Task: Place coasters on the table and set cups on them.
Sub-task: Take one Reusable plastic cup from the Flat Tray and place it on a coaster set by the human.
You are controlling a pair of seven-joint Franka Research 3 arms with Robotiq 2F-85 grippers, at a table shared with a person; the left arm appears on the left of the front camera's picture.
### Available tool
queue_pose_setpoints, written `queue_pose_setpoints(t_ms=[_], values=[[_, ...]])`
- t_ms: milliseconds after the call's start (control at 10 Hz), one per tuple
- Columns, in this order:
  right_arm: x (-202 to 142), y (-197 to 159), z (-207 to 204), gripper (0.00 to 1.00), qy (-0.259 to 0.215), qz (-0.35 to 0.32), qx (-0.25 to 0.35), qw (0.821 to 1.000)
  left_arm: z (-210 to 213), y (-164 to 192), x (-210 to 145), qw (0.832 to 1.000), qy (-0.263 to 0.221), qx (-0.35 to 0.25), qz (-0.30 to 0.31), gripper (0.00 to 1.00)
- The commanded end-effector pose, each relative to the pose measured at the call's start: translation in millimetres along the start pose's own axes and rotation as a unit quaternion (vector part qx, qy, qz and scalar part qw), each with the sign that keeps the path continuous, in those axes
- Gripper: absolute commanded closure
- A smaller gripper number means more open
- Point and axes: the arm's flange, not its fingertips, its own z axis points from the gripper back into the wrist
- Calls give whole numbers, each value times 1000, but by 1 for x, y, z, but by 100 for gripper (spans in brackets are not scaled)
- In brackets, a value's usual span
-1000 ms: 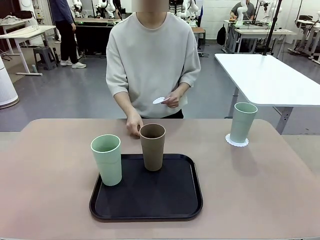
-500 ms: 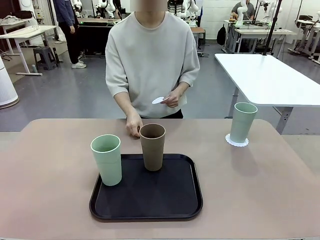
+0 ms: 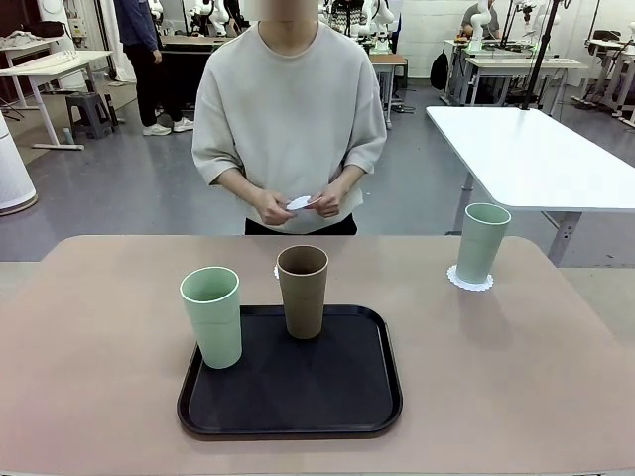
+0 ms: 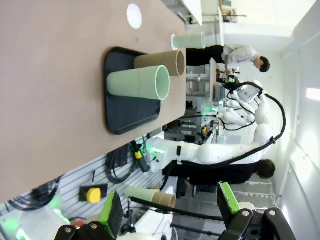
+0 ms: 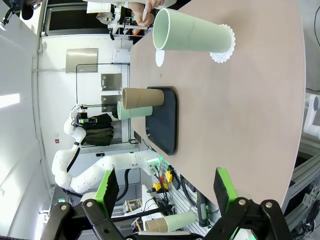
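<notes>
One mint cup (image 3: 482,243) stands on a white coaster (image 3: 469,280) at the far right of the beige table (image 3: 516,377). A brown cup (image 3: 303,291) and a second mint cup (image 3: 211,315) stand on the black tray (image 3: 298,397). Behind the brown cup a coaster (image 3: 277,271) lies on the table, also clear in the left wrist view as a coaster (image 4: 134,15). The person's two hands hold another coaster (image 3: 300,203) at waist height. My left gripper (image 4: 169,210) is open, off the table's near side. My right gripper (image 5: 165,187) is open too, far from the mint cup (image 5: 192,36).
The person stands close to the table's far edge. A white table (image 3: 526,149) sits beyond at the right. Bare tabletop spreads on both sides of the tray.
The person's hand has lifted off the table behind the brown cup, leaving a coaster there. Both hands now meet on the other coaster.
</notes>
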Motion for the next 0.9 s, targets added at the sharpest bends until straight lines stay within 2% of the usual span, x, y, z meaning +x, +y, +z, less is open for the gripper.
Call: queue_pose_setpoints(t_ms=[0,500,600,800], values=[[1,-1,0,0,-3,-4,-5,1000,0,-2,-1,1000,-3,-6,-1,0],[0,0,0,0,0,0,0,1000,0,-2,-1,1000,-3,-6,-1,0],[5,25,-20,0,42,54,-49,996,0,-2,-1,1000,-3,-6,-1,0],[30,95,-69,0,80,91,-137,983,0,-2,-1,1000,-3,-6,-1,0]])
